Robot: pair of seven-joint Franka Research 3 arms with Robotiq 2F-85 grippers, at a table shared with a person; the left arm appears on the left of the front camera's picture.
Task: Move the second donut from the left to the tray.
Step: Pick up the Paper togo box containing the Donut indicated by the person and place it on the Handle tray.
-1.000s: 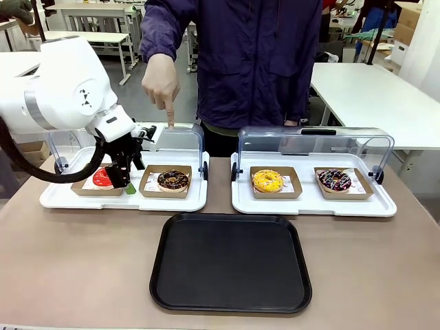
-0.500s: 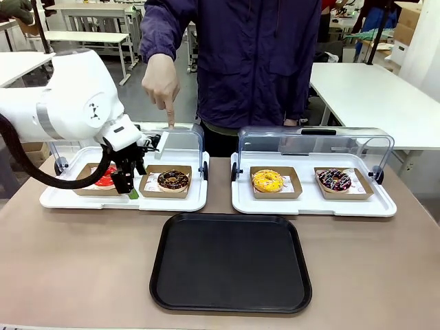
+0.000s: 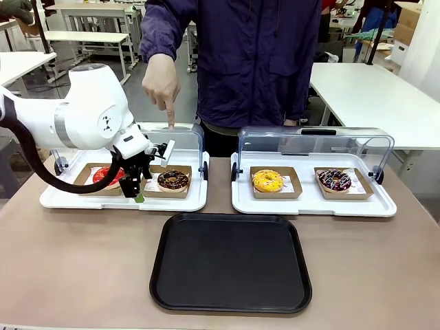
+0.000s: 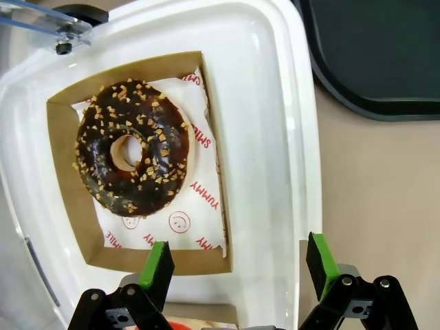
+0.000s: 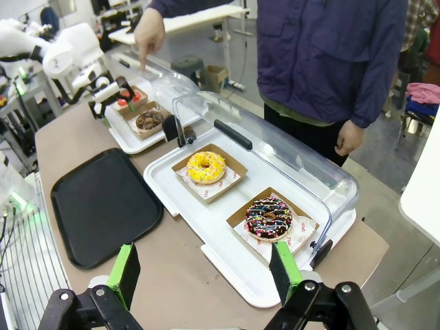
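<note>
Four donuts (image 3: 267,180) sit across the bench (image 3: 75,268); the chocolate ring donut (image 3: 172,180) — second from the left — lies in its brown cardboard tray (image 3: 152,191) on the left white tray (image 3: 55,198); the left gripper (image 3: 135,189) hovers just beside it, jaws apart, empty; the right gripper (image 5: 206,268) has its jaws apart too — nothing between; the black tray (image 3: 230,261) lies near, in front of the white trays.

White tables (image 3: 371,96) behind; grey floor (image 5: 392,179); cardboard box (image 3: 410,17) far right.
</note>
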